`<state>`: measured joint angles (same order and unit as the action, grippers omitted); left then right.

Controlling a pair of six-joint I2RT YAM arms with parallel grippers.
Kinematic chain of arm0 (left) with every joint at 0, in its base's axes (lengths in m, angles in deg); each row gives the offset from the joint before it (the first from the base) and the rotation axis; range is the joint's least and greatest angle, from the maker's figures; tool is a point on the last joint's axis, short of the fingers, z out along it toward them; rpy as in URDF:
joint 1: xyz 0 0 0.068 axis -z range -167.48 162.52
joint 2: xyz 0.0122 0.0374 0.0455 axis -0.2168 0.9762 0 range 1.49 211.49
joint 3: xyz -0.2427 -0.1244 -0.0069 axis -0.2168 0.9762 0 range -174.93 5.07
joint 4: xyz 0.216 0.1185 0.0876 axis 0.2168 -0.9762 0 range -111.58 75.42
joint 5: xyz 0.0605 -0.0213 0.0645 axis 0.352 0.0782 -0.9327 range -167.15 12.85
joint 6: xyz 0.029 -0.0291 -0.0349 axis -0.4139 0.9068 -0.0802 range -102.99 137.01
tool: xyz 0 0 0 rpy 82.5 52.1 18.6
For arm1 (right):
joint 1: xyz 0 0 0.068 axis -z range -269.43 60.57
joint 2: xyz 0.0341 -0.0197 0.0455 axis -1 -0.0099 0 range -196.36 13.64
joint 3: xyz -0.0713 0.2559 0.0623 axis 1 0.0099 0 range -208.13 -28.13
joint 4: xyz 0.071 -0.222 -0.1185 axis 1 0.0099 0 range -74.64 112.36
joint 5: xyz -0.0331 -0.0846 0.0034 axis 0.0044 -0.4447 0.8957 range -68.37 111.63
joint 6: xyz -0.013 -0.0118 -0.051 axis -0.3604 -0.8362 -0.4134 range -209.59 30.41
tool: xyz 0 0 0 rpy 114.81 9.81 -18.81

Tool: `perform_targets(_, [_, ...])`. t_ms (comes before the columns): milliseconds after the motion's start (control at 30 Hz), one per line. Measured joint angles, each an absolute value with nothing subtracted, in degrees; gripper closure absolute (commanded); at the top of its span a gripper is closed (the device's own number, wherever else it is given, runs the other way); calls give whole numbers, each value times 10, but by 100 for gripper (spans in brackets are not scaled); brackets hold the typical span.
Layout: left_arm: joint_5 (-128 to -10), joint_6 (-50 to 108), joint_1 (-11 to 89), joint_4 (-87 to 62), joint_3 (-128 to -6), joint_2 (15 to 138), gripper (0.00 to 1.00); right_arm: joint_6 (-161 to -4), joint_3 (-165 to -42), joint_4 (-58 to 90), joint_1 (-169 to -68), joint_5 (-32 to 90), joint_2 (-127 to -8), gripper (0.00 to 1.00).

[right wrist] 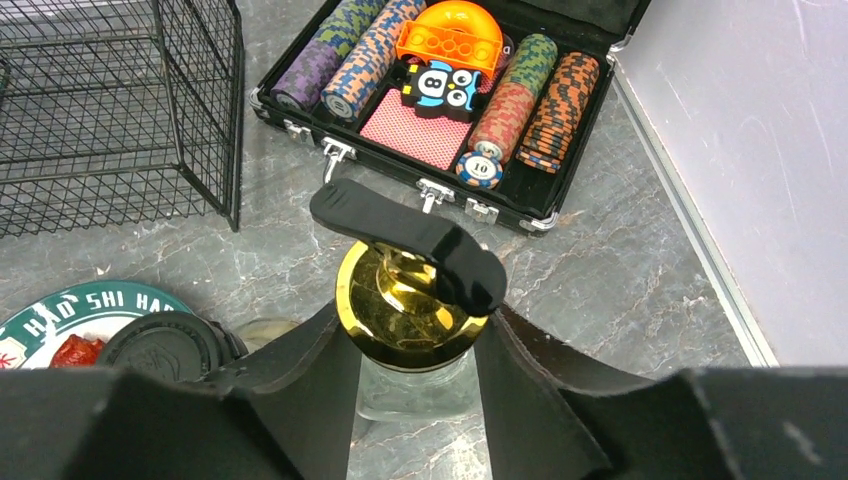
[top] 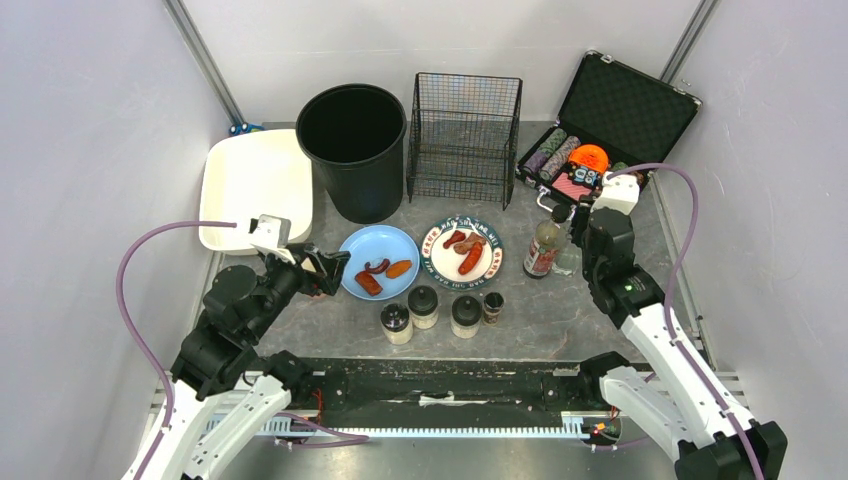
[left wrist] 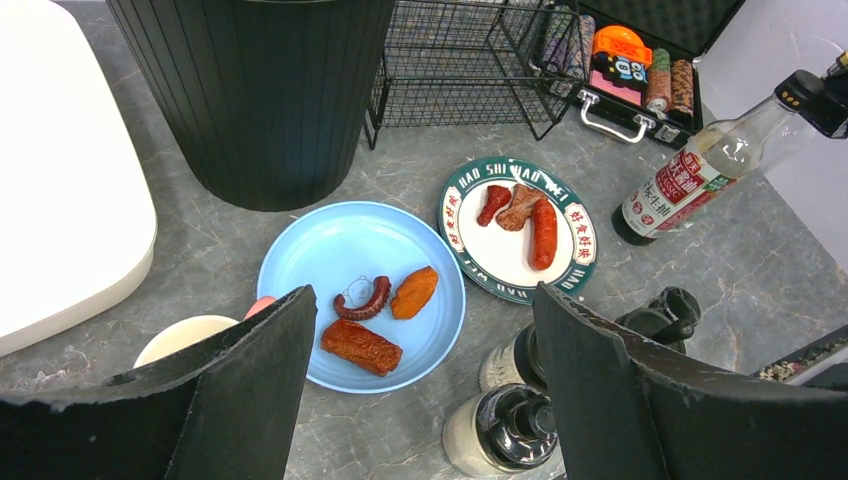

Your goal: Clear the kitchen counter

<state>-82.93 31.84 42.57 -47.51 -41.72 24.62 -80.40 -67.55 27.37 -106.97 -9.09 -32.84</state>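
The kitchen counter (top: pixel 560 320) is dark grey mottled stone. My right gripper (right wrist: pixel 412 330) stands at the back right, closing on a clear glass dispenser bottle (right wrist: pixel 405 300) with a gold cap and a black lever; its fingers are on either side of the neck, not yet clamped. A brown sauce bottle (top: pixel 543 248) stands just to its left. My left gripper (left wrist: pixel 422 300) hangs open above the left edge of a blue plate (left wrist: pixel 340 250) of food, holding nothing. A patterned plate (top: pixel 462 250) with sausages lies in the middle. Several black-lidded jars (top: pixel 424 306) stand in a row in front.
A black bin (top: pixel 352 150) and a wire basket (top: pixel 465 140) stand at the back. An open poker-chip case (top: pixel 610 120) sits at the back right, a white tray (top: pixel 255 185) at the left. A cream cup (left wrist: pixel 185 335) peeks out under my left finger.
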Motion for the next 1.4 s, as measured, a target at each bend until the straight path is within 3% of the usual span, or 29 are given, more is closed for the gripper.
perform_targets(133, [-827,318,426,-475,-417,246,15,-806,-675,265,-1069,-91,-330,67])
perform_targets(200, [-825,318,426,-475,-417,247,15,-808,-675,263,-1069,-91,-330,79])
perform_targets(267, [-823,318,426,-475,-417,248,15,-809,-675,263,-1069,-92,-331,98])
perform_targets(300, [-820,318,426,-475,-417,248,15,-811,-675,262,-1069,-92,-331,100])
perform_targets(1033, [-810,318,426,-475,-415,255,15,-835,-709,337,-1069,-121,-303,100])
perform_targets(1400, [-804,318,426,-475,-415,255,15,-852,-814,356,-1069,-145,-333,100])
